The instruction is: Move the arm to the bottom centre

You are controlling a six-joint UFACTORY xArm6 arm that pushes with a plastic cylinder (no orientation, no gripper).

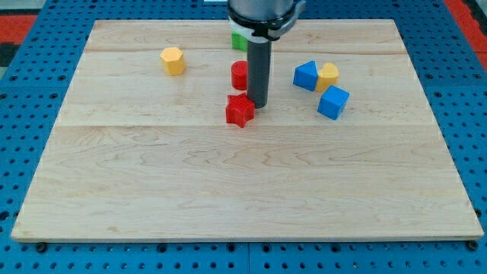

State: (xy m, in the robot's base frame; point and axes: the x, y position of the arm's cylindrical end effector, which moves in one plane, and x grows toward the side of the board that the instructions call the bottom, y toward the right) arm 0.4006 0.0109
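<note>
My tip point(257, 104) stands a little above the board's middle, at the upper right of a red star-shaped block point(240, 111), touching or nearly touching it. A red cylinder point(239, 75) stands just left of the rod, partly hidden by it. A green block point(239, 40) shows at the view's top, mostly hidden behind the arm. A yellow hexagonal block point(173, 61) lies at the upper left. At the upper right, a blue block point(305, 75), a yellow block point(329, 75) and a blue cube point(333, 102) sit close together.
The wooden board point(243, 190) lies on a blue perforated table point(23, 152). The arm's dark body point(262, 11) hangs over the board's top centre.
</note>
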